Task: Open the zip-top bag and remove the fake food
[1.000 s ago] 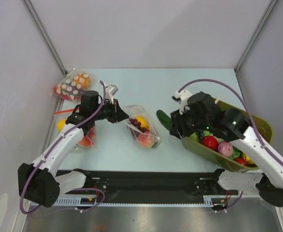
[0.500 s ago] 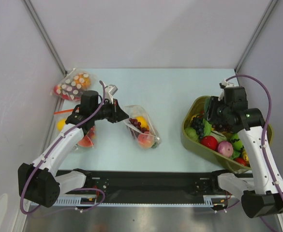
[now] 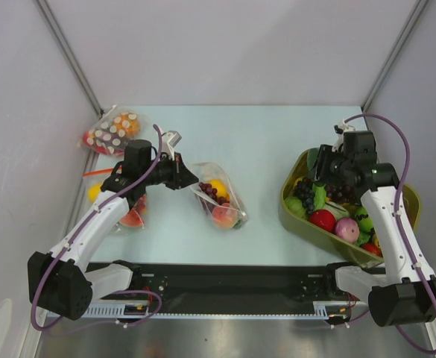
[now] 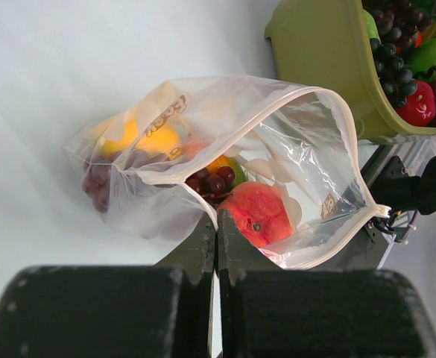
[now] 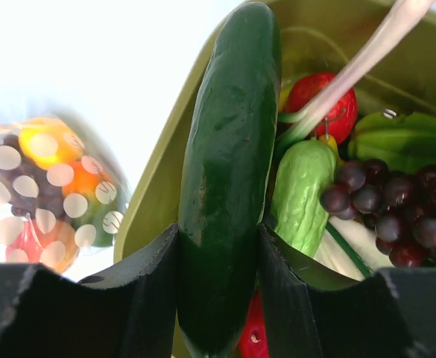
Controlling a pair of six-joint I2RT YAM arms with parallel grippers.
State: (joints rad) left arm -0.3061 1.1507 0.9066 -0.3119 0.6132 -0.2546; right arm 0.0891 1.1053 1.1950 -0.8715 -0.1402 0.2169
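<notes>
Left fingers (image 4: 199,250) pinch the bag (image 4: 292,142) by its lip, holding it open, while right fingers (image 5: 143,287) clamp a cucumber (image 5: 229,164) above the bin (image 5: 158,183).

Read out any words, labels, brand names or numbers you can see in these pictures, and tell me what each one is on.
Brown lettering on the zip-top bag: the print is curved over the crumpled plastic and blurred, so it cannot be read.
Small brown mark near the bag's zipper corner: too small to read.
Nothing else in any view carries readable text.
</notes>
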